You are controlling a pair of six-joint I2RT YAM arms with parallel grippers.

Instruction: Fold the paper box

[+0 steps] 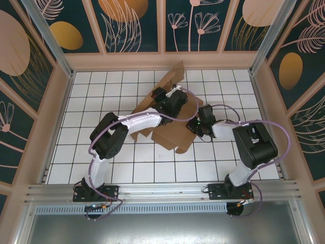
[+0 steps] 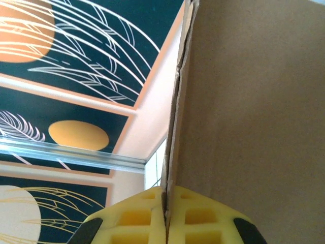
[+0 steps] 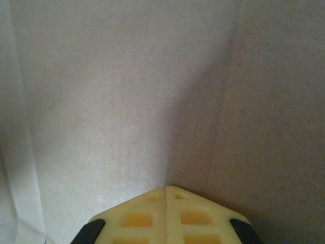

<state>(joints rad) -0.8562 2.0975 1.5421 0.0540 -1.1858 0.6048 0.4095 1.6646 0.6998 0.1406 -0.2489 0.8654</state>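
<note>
The paper box [image 1: 170, 136] is a brown cardboard sheet, partly folded, lying mid-table with one flap [image 1: 176, 75] raised toward the back wall. My left gripper [image 1: 161, 95] reaches over the sheet's back part. In the left wrist view its yellow fingers [image 2: 137, 218] are shut on the thin edge of an upright cardboard panel [image 2: 254, 117], which runs up between them. My right gripper [image 1: 194, 131] is at the sheet's right side. Its yellow fingertips [image 3: 152, 203] are shut together, most likely with thin cardboard between them, and point into a crease of the cardboard [image 3: 127, 91].
The sheet lies on a white tiled table [image 1: 101, 101] inside peach walls [image 1: 51, 127] with dark floral panels. An aluminium rail [image 1: 162, 190] carrying both arm bases runs along the near edge. Bare tiles lie left, right and in front of the sheet.
</note>
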